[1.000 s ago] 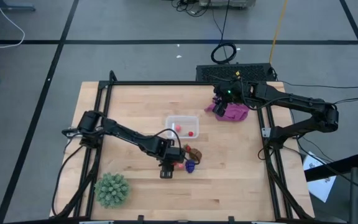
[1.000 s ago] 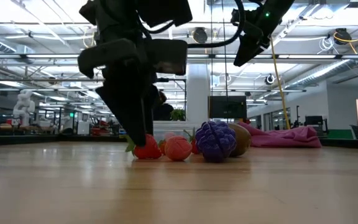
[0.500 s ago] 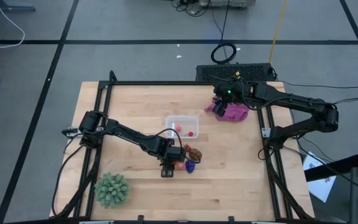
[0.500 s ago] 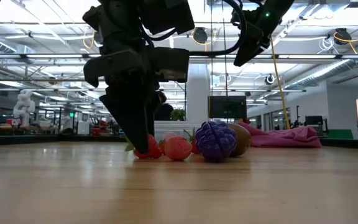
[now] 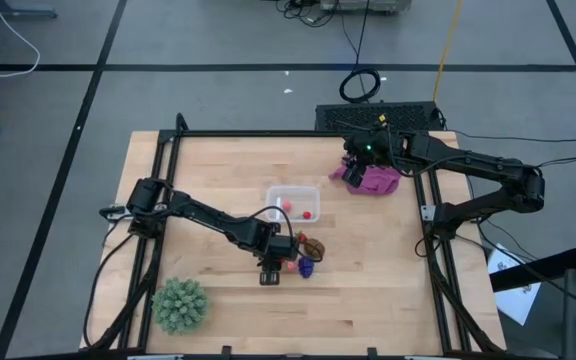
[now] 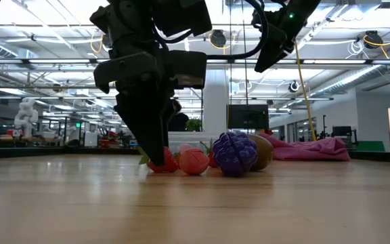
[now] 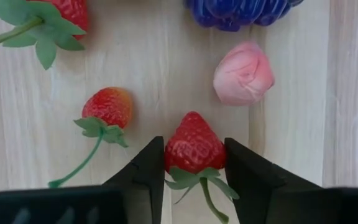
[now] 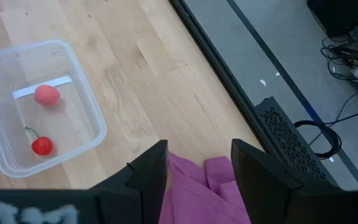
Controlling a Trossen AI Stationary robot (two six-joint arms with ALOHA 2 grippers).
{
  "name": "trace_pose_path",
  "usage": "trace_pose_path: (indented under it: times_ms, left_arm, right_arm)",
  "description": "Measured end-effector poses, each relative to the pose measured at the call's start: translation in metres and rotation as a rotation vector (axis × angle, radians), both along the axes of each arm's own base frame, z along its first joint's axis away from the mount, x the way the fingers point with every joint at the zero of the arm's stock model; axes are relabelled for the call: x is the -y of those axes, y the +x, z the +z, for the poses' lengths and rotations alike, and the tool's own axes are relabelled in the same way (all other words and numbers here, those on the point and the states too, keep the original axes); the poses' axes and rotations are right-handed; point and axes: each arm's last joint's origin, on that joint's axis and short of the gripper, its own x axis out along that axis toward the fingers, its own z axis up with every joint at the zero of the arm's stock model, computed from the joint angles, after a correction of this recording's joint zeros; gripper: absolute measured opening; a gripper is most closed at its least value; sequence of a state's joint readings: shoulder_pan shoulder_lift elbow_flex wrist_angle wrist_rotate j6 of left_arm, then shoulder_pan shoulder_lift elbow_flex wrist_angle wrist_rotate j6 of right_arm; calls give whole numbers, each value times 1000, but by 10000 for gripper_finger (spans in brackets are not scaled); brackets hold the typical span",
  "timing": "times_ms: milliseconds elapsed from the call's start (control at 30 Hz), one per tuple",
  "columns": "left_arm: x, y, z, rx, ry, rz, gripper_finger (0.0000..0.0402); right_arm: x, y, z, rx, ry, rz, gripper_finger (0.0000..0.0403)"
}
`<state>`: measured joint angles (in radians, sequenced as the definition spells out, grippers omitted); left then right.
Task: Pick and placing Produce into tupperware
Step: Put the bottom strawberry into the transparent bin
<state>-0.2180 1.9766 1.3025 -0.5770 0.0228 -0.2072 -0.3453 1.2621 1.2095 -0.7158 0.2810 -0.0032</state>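
Left gripper (image 7: 194,163) is down on the bench (image 5: 368,290), fingers clamped on a red strawberry (image 7: 194,144) just beside the pale pink piece (image 7: 243,73). The tupperware (image 5: 294,203) sits near. Right gripper (image 8: 199,174) hovers over the purple-magenta cloth (image 5: 373,178), fingers apart, empty.

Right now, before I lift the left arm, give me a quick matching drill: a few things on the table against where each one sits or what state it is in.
Column one:
1. left gripper
2. right gripper
3. tupperware
4. green spiky ball

Column two:
A. holds two small red-pink pieces
B. above the purple-magenta cloth, jaws apart
C. near the table's front left corner
D. shut on a strawberry

Pairs: 1-D, 2-B, 3-A, 4-C
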Motion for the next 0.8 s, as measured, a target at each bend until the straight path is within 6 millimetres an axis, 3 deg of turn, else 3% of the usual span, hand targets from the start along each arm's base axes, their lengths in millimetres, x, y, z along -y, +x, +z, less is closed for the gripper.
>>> trace_pose_path:
  times_ms: [167, 333, 567, 800]
  left_arm:
    - [0, 0, 0, -3, -5, 13, 146]
    - [0, -6, 16, 8, -18, 35, 137]
    - [-3, -30, 66, 75, 64, 76, 146]
    - [-46, -52, 120, 203, 209, 138, 150]
  right_arm:
    - [0, 0, 0, 0, 0, 0, 169]
    - [0, 0, 0, 0, 0, 0, 169]
    - [0, 0, 0, 1, -1, 0, 169]
    - [0, 0, 0, 1, -1, 0, 169]
